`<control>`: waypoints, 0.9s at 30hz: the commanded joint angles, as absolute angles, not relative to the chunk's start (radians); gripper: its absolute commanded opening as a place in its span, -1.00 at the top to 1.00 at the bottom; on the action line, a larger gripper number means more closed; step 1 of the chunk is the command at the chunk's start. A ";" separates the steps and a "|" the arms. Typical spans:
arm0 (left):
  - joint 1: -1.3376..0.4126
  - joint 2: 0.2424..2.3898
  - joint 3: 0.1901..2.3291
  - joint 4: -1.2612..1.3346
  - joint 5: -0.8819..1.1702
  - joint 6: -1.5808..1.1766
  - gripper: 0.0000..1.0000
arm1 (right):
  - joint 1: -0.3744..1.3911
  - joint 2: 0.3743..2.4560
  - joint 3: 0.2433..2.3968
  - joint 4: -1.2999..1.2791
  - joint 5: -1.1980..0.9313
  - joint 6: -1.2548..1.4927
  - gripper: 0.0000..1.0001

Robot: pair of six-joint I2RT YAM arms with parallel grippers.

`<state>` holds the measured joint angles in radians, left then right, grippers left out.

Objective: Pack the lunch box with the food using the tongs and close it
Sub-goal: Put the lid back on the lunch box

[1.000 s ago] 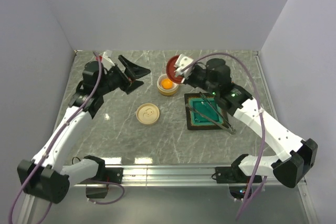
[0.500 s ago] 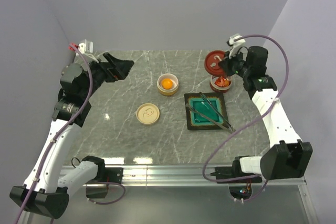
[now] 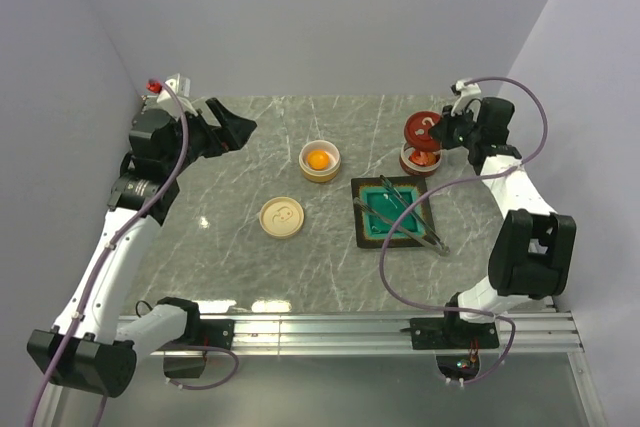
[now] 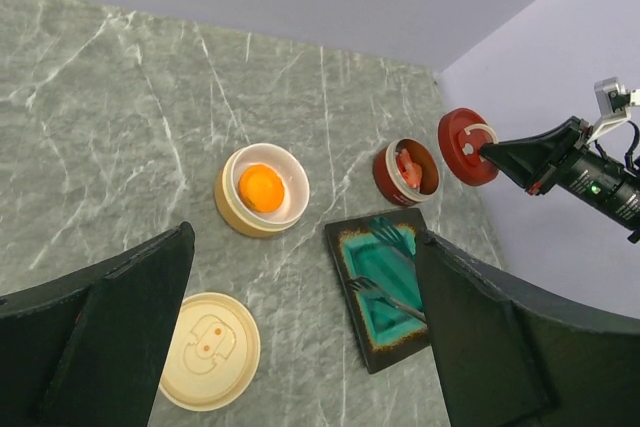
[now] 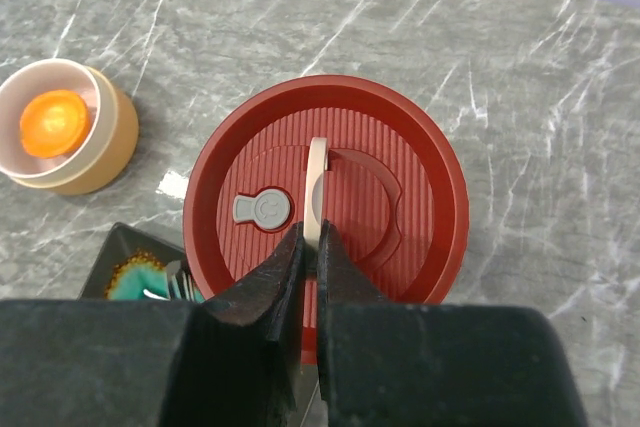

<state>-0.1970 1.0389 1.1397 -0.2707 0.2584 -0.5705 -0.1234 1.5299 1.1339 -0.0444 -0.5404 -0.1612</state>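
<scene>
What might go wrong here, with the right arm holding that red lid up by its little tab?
1. The right gripper pinches the red lid only by its thin pale tab, so the lid may swing or slip out and fall against the red pot of shrimp pieces close by.
2. The lid looks tilted on edge; lowered like that, it may seat crooked or nudge the pot.

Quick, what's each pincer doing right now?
Left pincer: open, holding nothing.
Right pincer: shut on the red lid, gripped by its pale tab.
</scene>
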 commanded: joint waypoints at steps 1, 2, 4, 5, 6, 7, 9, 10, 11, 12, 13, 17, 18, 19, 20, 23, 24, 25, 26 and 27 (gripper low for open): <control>-0.190 1.048 1.190 -0.261 0.273 -0.586 -0.93 | -0.126 1.557 1.120 0.090 -0.551 -0.147 1.00; -0.187 1.055 1.193 -0.265 0.275 -0.592 -0.91 | -0.126 1.569 1.120 0.106 -0.548 -0.146 1.00; -0.183 1.069 1.192 -0.267 0.285 -0.603 -0.91 | -0.129 1.597 1.115 0.115 -0.542 -0.138 1.00; -0.180 1.071 1.187 -0.261 0.294 -0.604 -0.91 | -0.129 1.604 1.112 0.130 -0.541 -0.129 1.00; -0.178 1.074 1.186 -0.256 0.298 -0.607 -0.91 | -0.130 1.609 1.106 0.139 -0.541 -0.127 1.00; -0.176 1.075 1.184 -0.252 0.301 -0.610 -0.91 | -0.129 1.611 1.088 0.152 -0.537 -0.126 1.00; -0.173 1.083 1.184 -0.245 0.305 -0.614 -0.90 | -0.129 1.620 1.074 0.179 -0.532 -0.121 1.00; -0.173 1.085 1.183 -0.242 0.308 -0.617 -0.90 | -0.129 1.624 1.069 0.183 -0.531 -0.121 1.00; -0.172 1.092 1.183 -0.241 0.310 -0.620 -0.91 | -0.130 1.629 1.066 0.186 -0.531 -0.123 1.00; -0.170 1.095 1.183 -0.239 0.314 -0.626 -0.90 | -0.129 1.637 1.063 0.189 -0.528 -0.126 1.00; -0.169 1.098 1.183 -0.236 0.318 -0.629 -0.91 | -0.130 1.641 1.057 0.195 -0.520 -0.129 1.00; -0.164 1.111 1.180 -0.226 0.333 -0.627 -0.88 | -0.130 1.657 1.051 0.195 -0.509 -0.137 1.00; -0.163 1.112 1.180 -0.221 0.337 -0.629 -0.87 | -0.132 1.664 1.051 0.195 -0.506 -0.135 1.00; -0.160 1.112 1.178 -0.216 0.339 -0.629 -0.87 | -0.130 1.667 1.052 0.195 -0.502 -0.135 1.00; -0.158 1.111 1.175 -0.215 0.342 -0.629 -0.87 | -0.132 1.672 1.054 0.195 -0.496 -0.127 1.00; -0.153 1.112 1.169 -0.212 0.348 -0.623 -0.87 | -0.133 1.693 1.071 0.178 -0.491 -0.120 1.00; -0.149 1.114 1.170 -0.213 0.351 -0.618 -0.86 | -0.133 1.707 1.081 0.160 -0.489 -0.118 1.00; -0.144 1.114 1.173 -0.213 0.357 -0.617 -0.86 | -0.135 1.713 1.100 0.128 -0.488 -0.109 1.00; -0.143 1.118 1.173 -0.215 0.360 -0.618 -0.84 | -0.135 1.713 1.100 0.124 -0.474 -0.109 1.00; -0.140 1.118 1.173 -0.212 0.364 -0.621 -0.84 | -0.137 1.709 1.088 0.124 -0.468 -0.109 1.00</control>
<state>-0.1501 1.1175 1.1450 -0.2661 0.3328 -0.6216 -0.1272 1.7092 1.0565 0.1184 -0.4961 -0.1226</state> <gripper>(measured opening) 0.925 0.083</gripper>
